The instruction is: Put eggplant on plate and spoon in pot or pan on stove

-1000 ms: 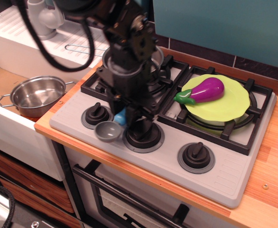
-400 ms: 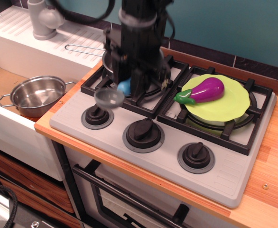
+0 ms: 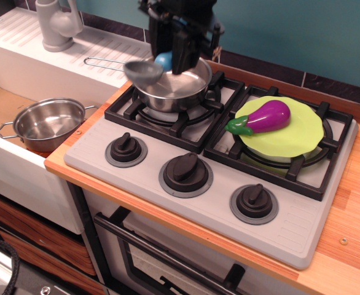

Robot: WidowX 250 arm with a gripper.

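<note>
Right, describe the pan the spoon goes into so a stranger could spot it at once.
Start at the grey toy cooktop with black burner grates. On its back-left burner sits a shiny stainless-steel saucepan, directly beneath the black claw that holds the grey-bowled, blue-handled spoon. One long thin wire handle sets it apart from the two-loop-handled steel pot off the stove's left.

A steel pot with two loop handles (image 3: 48,123) sits in the sink basin at the left. Behind it a grey faucet (image 3: 58,23) stands on the white ridged drainboard (image 3: 42,46). A wooden countertop (image 3: 352,215) borders the right side. Below hangs an oven door with a dark handle (image 3: 161,255).
</note>
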